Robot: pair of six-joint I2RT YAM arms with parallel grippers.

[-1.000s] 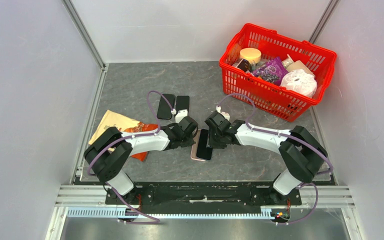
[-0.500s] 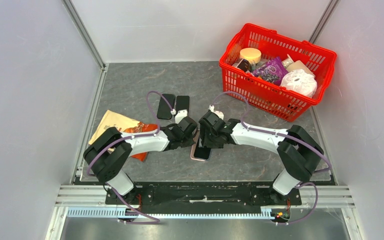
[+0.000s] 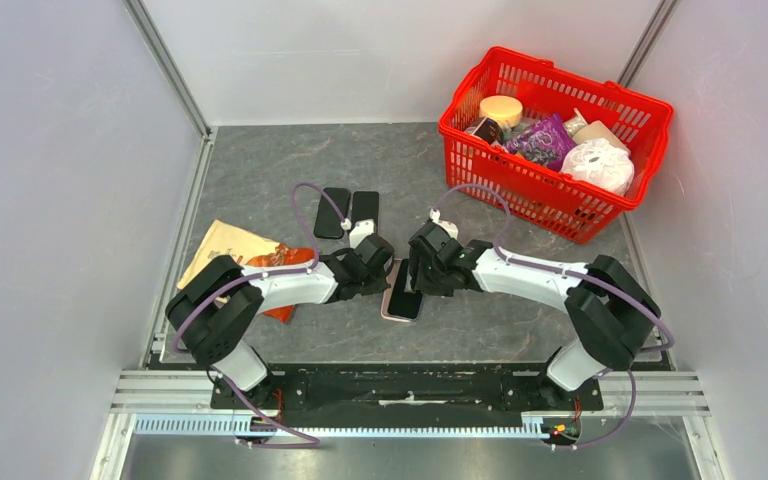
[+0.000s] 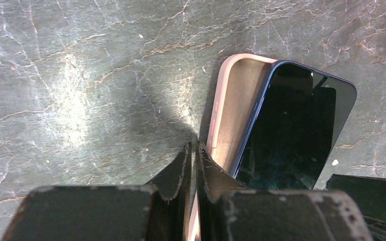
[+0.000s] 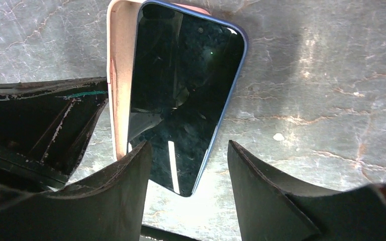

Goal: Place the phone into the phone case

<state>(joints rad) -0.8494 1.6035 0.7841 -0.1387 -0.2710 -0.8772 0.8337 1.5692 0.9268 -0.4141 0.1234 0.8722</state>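
Tabletop (image 3: pixel 260 170): basket (image 3: pixel 530 195), maybe phones (image 3: pixel 333 212) beyond case (image 4: pixel 233 100).

Grey marbled tabletop (image 3: pixel 260 170), plain white walls (image 3: pixel 400 50)

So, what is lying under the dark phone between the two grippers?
A pink phone case, open side up. Only one long side and parts of both ends of it show; the phone covers the rest.

Black-screened phone (image 5: pixel 183 95), face up, lying askew on pink case (image 5: pixel 118 75)
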